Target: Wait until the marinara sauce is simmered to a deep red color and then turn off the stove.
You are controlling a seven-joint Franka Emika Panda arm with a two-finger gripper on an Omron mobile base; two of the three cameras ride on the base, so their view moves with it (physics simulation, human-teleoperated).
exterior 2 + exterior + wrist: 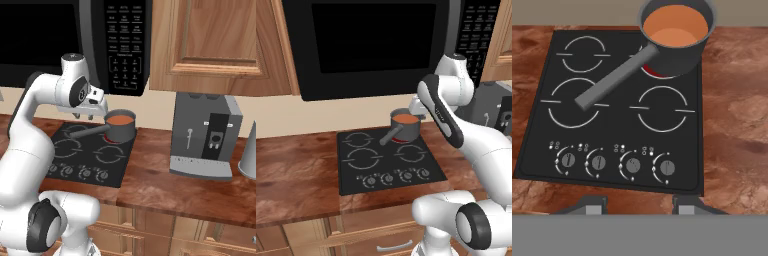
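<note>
Hovering hand [639,206] above stove [617,125] front edge | sauce [674,26] orange

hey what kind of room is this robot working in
Most likely a home kitchen: a black stove set in a wooden counter, a saucepan of marinara sauce on a glowing burner, a microwave above, and a coffee machine.

A reddish-brown wood-grain tabletop [165,187] runs beneath a black microwave [371,45] and warm wooden cabinets [210,40], against a cream wall [321,112]. A grey coffee machine [205,135] stands at right; drawers [371,235] sit below.
</note>
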